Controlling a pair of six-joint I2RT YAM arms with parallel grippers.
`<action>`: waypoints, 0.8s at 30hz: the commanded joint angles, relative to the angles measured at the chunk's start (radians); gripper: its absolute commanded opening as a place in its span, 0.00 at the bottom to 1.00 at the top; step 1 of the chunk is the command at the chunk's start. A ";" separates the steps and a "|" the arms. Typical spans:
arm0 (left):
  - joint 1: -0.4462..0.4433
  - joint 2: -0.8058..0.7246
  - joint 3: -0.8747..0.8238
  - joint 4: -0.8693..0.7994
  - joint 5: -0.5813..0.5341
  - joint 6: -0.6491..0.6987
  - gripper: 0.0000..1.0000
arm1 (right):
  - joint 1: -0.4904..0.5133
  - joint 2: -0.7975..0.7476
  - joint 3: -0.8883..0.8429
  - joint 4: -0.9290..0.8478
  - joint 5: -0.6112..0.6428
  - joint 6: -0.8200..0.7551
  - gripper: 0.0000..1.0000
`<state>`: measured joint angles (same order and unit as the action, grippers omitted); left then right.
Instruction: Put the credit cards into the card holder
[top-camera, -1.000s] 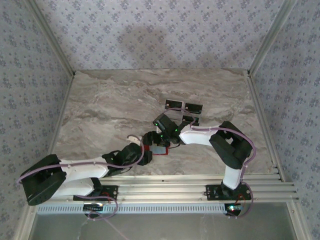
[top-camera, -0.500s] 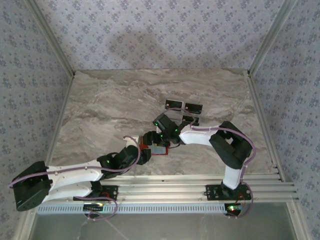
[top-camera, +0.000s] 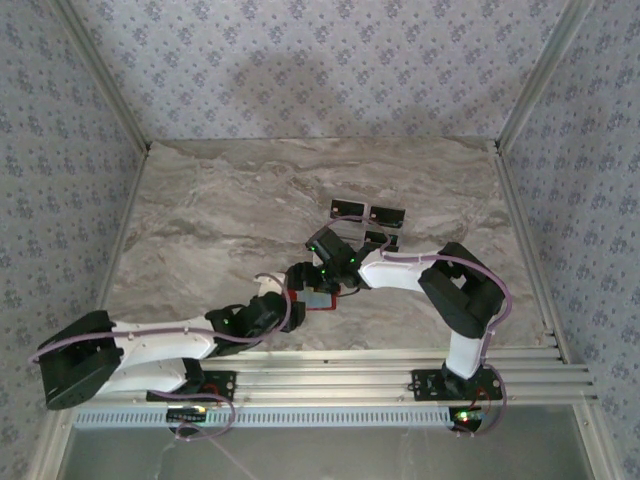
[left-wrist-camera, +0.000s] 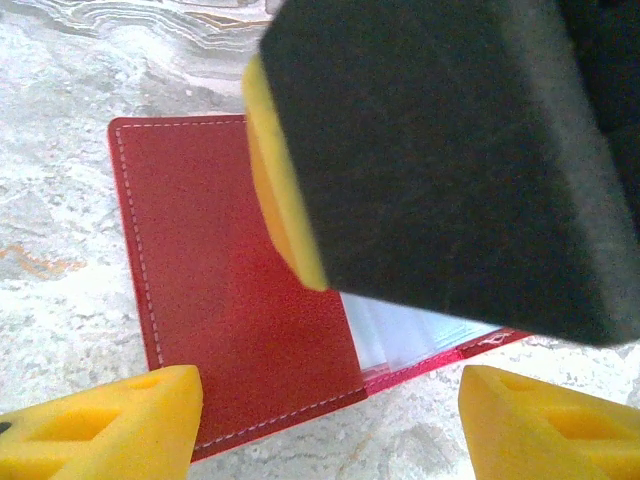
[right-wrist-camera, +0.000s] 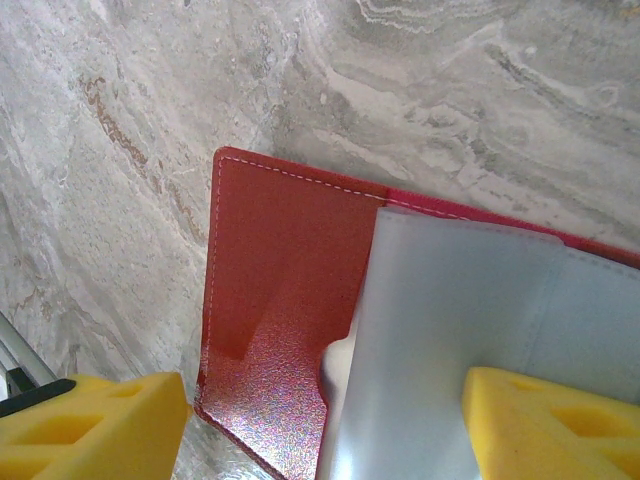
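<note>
One red card holder (top-camera: 318, 298) lies open and flat on marble tabletop (top-camera: 200, 220), near centre, just ahead of arm bases. Pale clear sleeve (right-wrist-camera: 470, 330) covers one half of it. L gripper (left-wrist-camera: 325, 420) hangs over holder, jaws spread wide, nothing gripped. R gripper (right-wrist-camera: 320, 420) likewise spread, straddling sleeve. R gripper's black-and-yellow finger (left-wrist-camera: 440, 150) blocks much of L wrist cam's sight of holder. Three dark credit cards (top-camera: 348, 209) sit farther back, apart from holder; one partly hidden by R arm (top-camera: 420, 270).
</note>
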<state>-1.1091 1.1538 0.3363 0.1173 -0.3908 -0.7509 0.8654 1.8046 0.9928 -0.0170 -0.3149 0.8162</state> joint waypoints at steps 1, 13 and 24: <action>-0.008 0.036 0.057 0.044 -0.026 0.036 0.69 | 0.001 0.032 -0.006 -0.037 -0.016 0.015 0.76; -0.007 0.164 0.107 0.025 -0.070 0.048 0.67 | -0.004 0.012 -0.009 -0.058 -0.019 0.010 0.76; -0.008 0.237 0.131 -0.045 -0.108 0.002 0.62 | -0.008 -0.019 -0.006 -0.061 -0.026 0.012 0.77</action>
<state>-1.1095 1.3678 0.4503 0.1200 -0.4801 -0.7307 0.8555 1.8038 0.9928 -0.0185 -0.3298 0.8234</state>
